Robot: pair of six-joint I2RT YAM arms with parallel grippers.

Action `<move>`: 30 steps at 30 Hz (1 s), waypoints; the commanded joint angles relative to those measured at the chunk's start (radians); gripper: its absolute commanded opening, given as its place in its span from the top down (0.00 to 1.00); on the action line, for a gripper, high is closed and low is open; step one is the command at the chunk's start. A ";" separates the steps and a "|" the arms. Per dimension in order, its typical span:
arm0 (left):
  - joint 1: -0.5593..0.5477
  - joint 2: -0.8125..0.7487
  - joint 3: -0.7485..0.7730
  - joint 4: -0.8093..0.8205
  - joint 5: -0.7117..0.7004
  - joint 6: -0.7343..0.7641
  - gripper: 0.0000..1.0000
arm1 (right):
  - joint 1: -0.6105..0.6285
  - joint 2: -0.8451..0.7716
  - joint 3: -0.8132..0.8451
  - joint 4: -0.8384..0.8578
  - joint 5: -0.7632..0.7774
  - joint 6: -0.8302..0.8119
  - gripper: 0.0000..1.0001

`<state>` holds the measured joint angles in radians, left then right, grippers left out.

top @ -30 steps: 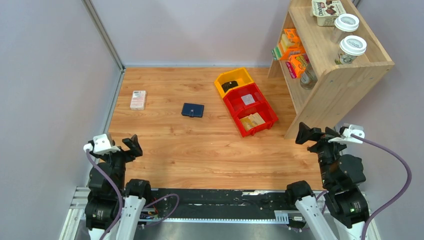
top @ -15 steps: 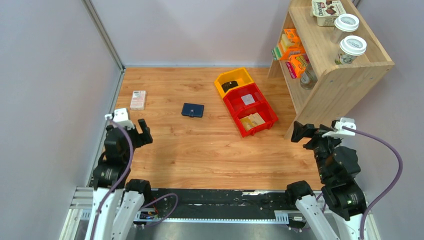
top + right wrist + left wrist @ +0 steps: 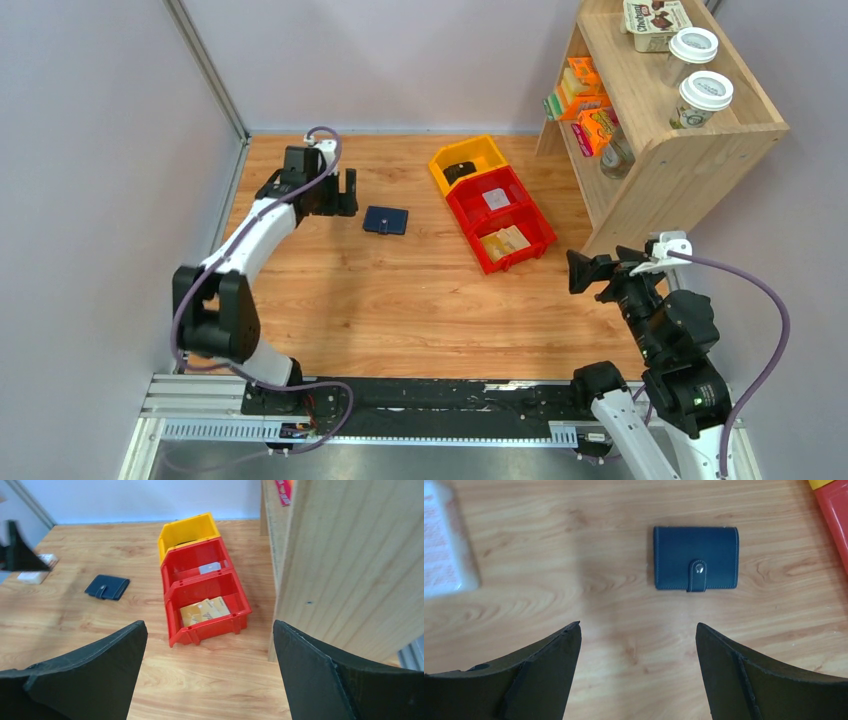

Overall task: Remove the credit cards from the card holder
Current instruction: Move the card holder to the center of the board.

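The card holder (image 3: 385,220) is a dark navy folded case lying flat on the wooden table, its snap tab fastened. It also shows in the left wrist view (image 3: 696,557) and the right wrist view (image 3: 107,587). No credit cards show; the case is closed. My left gripper (image 3: 345,198) is open and empty, hovering just left of the case and pointing down; in its own view (image 3: 637,626) the case lies ahead and slightly right of the open jaws. My right gripper (image 3: 585,272) is open and empty (image 3: 209,622), far from the case, near the shelf's foot.
A yellow bin (image 3: 467,160) and two joined red bins (image 3: 503,216) holding small cards stand right of the case. A wooden shelf (image 3: 660,130) stands at the right. A pink-white box (image 3: 444,545) lies left of the left gripper. A wall borders the table's left edge.
My left arm has swung from the near left edge far out over the table to just left of the card holder. My right gripper has shifted slightly left. The case has not moved.
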<state>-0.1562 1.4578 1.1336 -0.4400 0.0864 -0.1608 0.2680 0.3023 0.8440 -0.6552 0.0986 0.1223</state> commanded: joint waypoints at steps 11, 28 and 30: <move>-0.089 0.631 0.583 -0.025 0.210 0.230 0.10 | 0.007 0.132 0.041 -0.066 -0.431 -0.073 0.00; -0.098 0.595 0.339 0.093 0.320 0.097 0.10 | 0.316 0.514 0.098 -0.045 -0.406 -0.101 0.00; -0.098 0.564 0.284 0.110 0.322 0.057 0.11 | 0.413 0.561 0.078 0.012 -0.321 -0.075 0.00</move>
<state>-0.2535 2.0979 1.5028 -0.3660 0.3653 -0.0109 0.5362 0.8005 0.9211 -0.7483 -0.3931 0.0132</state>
